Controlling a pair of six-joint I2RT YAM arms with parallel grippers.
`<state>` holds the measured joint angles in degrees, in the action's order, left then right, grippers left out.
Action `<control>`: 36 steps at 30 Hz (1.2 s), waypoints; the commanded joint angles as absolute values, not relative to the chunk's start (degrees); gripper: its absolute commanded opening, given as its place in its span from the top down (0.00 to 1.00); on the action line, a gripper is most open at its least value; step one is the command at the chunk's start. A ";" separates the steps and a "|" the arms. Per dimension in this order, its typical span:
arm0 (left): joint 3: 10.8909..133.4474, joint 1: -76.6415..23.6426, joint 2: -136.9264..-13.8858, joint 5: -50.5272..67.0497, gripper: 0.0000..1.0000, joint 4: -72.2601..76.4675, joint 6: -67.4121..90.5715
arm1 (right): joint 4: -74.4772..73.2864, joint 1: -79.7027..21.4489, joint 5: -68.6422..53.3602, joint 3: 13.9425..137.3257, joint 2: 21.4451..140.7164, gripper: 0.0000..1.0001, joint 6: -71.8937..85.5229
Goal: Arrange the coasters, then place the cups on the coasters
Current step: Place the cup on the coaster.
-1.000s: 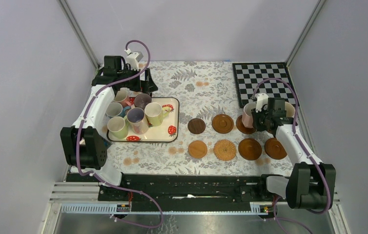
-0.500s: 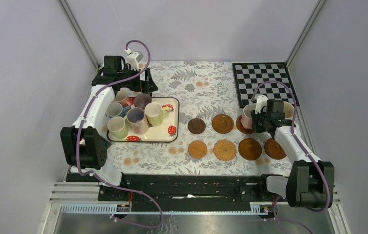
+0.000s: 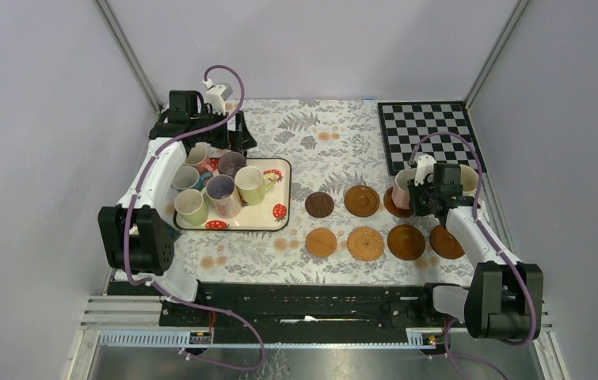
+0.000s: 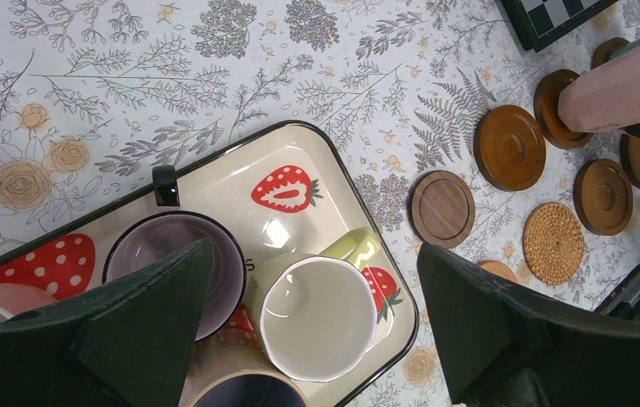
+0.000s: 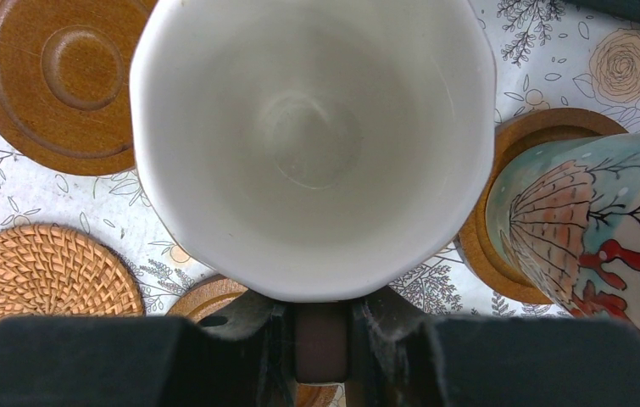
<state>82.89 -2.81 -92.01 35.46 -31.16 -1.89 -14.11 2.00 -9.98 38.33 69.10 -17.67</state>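
pink cup, glossy white inside

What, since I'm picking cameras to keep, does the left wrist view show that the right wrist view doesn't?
Left wrist only: the strawberry tray with its cups, including the green-handled cup, and a corner of the checkerboard mat. Right wrist only: the inner bottom of the pink cup, its handle pinched in the right gripper, and the coral print on the patterned cup. Both: the pink cup, the woven coaster and wooden coasters.
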 commanded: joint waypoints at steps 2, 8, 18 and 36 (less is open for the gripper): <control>83.70 -3.08 -91.14 36.47 0.01 -28.56 -2.30 | -11.70 2.29 -9.94 37.74 67.41 0.76 -17.39; 83.55 -3.08 -90.93 36.48 0.01 -28.61 -2.54 | -12.97 2.31 -9.81 37.63 66.71 0.66 -17.51; 83.35 -3.08 -90.83 36.18 0.01 -27.95 -1.87 | -16.49 2.29 -10.06 37.97 65.13 0.50 -18.29; 82.76 -3.08 -90.94 36.93 0.01 -27.07 -1.54 | -23.35 3.02 -10.34 40.55 63.87 0.47 -24.46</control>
<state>82.85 -2.81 -92.01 35.48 -30.37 -1.85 -21.98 2.33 -10.11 37.78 64.97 -22.59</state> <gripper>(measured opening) 0.989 0.524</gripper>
